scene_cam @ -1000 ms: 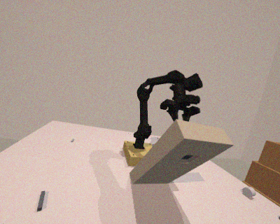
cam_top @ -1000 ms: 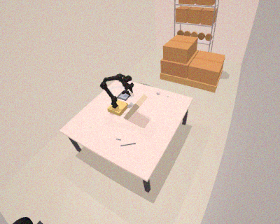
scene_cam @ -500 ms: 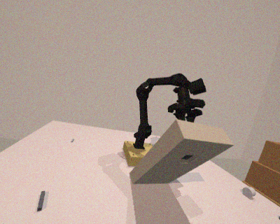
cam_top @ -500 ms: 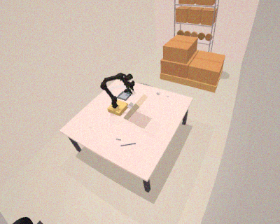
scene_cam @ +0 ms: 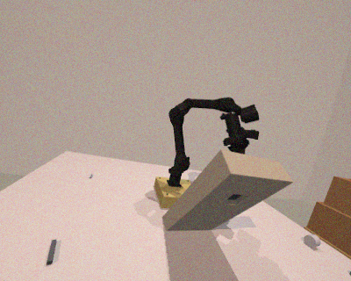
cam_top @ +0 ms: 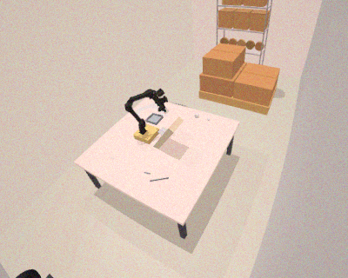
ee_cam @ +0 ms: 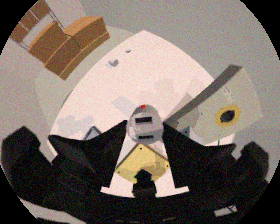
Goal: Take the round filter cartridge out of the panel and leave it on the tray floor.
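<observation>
Matt beige panel, matt pink table
</observation>
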Robot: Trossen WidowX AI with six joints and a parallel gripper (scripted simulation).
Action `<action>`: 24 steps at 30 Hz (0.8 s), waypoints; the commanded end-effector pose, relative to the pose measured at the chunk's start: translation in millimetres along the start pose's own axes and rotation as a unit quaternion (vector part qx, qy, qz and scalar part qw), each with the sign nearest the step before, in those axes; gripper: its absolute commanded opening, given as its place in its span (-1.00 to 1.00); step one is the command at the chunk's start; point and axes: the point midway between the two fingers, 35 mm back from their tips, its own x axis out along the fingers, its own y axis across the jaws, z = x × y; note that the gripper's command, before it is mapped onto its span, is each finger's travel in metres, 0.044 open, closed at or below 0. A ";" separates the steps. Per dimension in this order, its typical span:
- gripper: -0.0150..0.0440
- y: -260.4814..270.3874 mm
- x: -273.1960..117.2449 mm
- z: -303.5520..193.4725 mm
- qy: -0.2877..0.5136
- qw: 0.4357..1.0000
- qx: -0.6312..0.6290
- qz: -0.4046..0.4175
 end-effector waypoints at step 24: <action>-0.49 101.5 -8.7 -32.4 -0.014 0.962 -0.235 0.138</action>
